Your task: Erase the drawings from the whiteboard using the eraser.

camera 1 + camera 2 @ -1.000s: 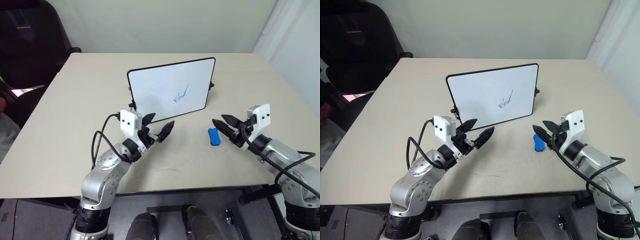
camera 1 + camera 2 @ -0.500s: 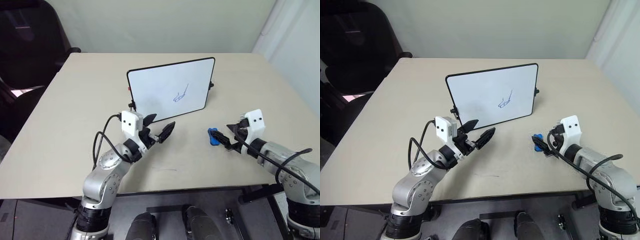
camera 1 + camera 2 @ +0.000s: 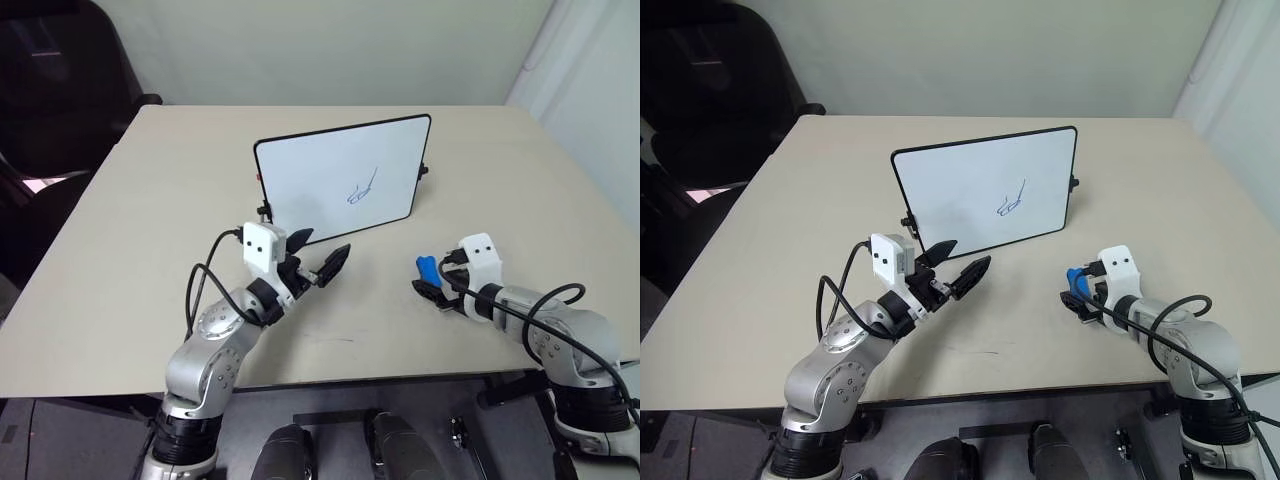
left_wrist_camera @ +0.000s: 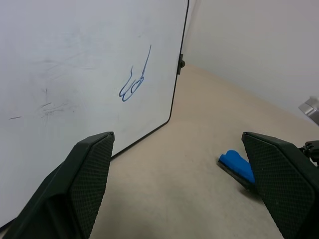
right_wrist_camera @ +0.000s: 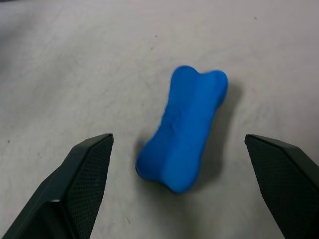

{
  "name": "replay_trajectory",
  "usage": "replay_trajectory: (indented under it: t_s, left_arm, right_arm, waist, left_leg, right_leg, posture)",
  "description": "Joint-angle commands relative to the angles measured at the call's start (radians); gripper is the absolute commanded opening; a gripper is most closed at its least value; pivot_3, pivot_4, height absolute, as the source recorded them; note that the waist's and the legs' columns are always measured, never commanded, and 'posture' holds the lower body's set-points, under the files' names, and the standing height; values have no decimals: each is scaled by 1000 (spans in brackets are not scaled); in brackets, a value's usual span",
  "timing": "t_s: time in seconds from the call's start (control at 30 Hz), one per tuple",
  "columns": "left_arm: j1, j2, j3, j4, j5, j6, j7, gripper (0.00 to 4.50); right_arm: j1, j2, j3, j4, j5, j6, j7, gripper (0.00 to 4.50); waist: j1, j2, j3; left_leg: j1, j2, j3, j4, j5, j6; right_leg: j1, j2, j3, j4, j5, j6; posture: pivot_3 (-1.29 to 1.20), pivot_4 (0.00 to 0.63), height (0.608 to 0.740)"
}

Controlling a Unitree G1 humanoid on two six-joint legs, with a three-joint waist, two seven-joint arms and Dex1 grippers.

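right hand [image 3: 428, 283] has dropped to the eraser [image 5: 183, 127], fingers wide, eraser between, ungripped; left hand [image 3: 318, 258] open, empty.

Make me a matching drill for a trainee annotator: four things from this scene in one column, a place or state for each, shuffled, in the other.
1. eraser
2. drawings
3. whiteboard
4. left gripper

a. standing upright on the table
b. open, holding nothing
c. lying between the open fingers of the right gripper
d. blue lines on the board

Pairs: 1-c, 2-d, 3-a, 4-b
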Motion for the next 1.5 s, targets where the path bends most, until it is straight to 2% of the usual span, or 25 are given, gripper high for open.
replay_trajectory:
  t_s: [0.03, 0.17, 0.27, 0.53, 0.8, 0.97, 1.13, 1.4, 1.5]
  left_arm:
    - [-4, -3, -1, -31, 4, -18, -7, 4500]
    - [-11, -3, -3, -39, 4, -10, -1, 4500]
    - [-24, -6, -1, -52, -4, 9, 15, 4500]
    - [-64, -6, 8, -82, -23, 64, 46, 4500]
    - [-61, -12, 0, -79, -20, 62, 48, 4500]
    - [-57, -15, 1, -74, -16, 54, 45, 4500]
    - [-54, -10, 12, -64, -15, 44, 36, 4500]
    - [-44, -8, 18, -54, -8, 24, 27, 4500]
    - [-37, -11, 15, -63, -5, 21, 31, 4500]
  right_arm:
    - [-15, -5, 14, 17, -47, -12, -15, 4476]
    - [-13, -14, 37, 17, -75, -1, -7, 4476]
    - [4, -16, 31, 6, -76, 0, 7, 3892]
    - [11, -15, 30, -25, -81, -27, 38, 1234]
    - [26, -67, 3, -122, -14, -48, 163, 1234]
    - [15, -82, 13, -118, -37, -85, 168, 1234]
    - [-75, -39, -4, -40, -67, -112, 119, 1234]
    - [-302, 86, 81, 211, -183, -170, 36, 1234]
    - [-320, 77, 125, 241, -212, -149, 52, 1234]
  waist:
    - [1, 0, 0]
    - [0, 0, 0]
    - [1, 0, 0]
    - [1, 0, 0]
    - [0, 0, 0]
    - [3, 0, 0]
    - [-1, 0, 0]
    - [-5, 0, 0]
    - [3, 0, 0]
  left_leg:
    - [0, 0, 0, 0, 0, 0]
    - [0, 0, 0, 0, -1, 1]
    - [0, 0, 0, 1, -1, 1]
    - [0, 0, 0, 1, -1, 0]
    - [-1, 0, 1, 0, -1, 0]
    - [0, 0, 0, 0, -1, 0]
    - [0, 0, 1, 1, -1, 0]
    - [0, 0, 0, 0, 0, 0]
    - [0, 0, 0, 0, 0, 0]
  right_leg:
    - [0, 0, 0, 0, 0, 0]
    - [0, 0, 0, 0, 0, -1]
    - [0, 0, 0, 0, 0, -1]
    - [1, 0, 0, 0, 0, -1]
    - [3, 0, 0, 0, 0, 0]
    - [3, 0, 0, -2, 0, -1]
    - [3, 0, 1, -1, 0, 0]
    - [-2, 0, 0, 3, 2, -3]
    - [-3, 0, -1, 2, 5, -9]
  posture:
    - [0, 150, 740]
    - [0, 150, 740]
    - [0, 150, 740]
    - [0, 150, 740]
    - [0, 150, 740]
    - [0, 150, 740]
    - [0, 150, 740]
    - [0, 150, 740]
    - [0, 150, 740]
